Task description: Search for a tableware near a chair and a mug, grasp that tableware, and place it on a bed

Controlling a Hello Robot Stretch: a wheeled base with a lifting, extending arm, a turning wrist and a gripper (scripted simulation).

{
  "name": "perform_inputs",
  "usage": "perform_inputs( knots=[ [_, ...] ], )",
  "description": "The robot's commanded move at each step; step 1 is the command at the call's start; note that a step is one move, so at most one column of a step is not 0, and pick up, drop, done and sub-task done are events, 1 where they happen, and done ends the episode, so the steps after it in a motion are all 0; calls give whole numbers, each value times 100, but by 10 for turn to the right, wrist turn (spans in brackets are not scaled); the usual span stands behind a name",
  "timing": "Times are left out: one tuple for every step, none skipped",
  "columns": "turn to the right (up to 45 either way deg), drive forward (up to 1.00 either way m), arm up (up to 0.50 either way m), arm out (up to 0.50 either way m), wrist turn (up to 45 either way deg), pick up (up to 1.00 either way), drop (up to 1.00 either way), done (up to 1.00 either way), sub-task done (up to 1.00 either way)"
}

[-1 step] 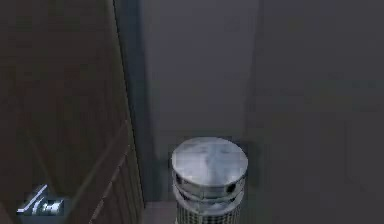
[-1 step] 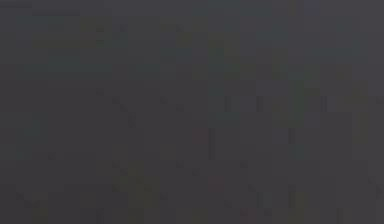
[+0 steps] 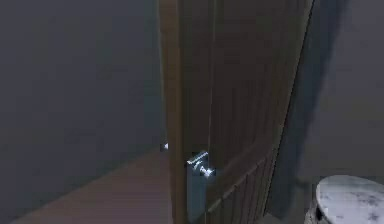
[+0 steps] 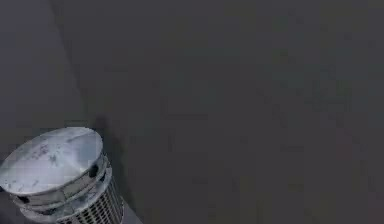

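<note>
A brown wooden door stands ajar right in front of me in the forward view, edge-on, with a silver lever handle on it. No tableware, chair, mug or bed can be made out here.
A grey round bin with a domed speckled lid stands in the arm side view's lower left, and the same bin sits at the forward view's lower right. Dark grey walls rise close by. A strip of brown floor lies left of the door.
</note>
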Motion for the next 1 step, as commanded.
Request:
perform_inputs(
  knots=[
    [-450, 0, 0, 0, 0, 0, 0, 0, 0]
  ],
)
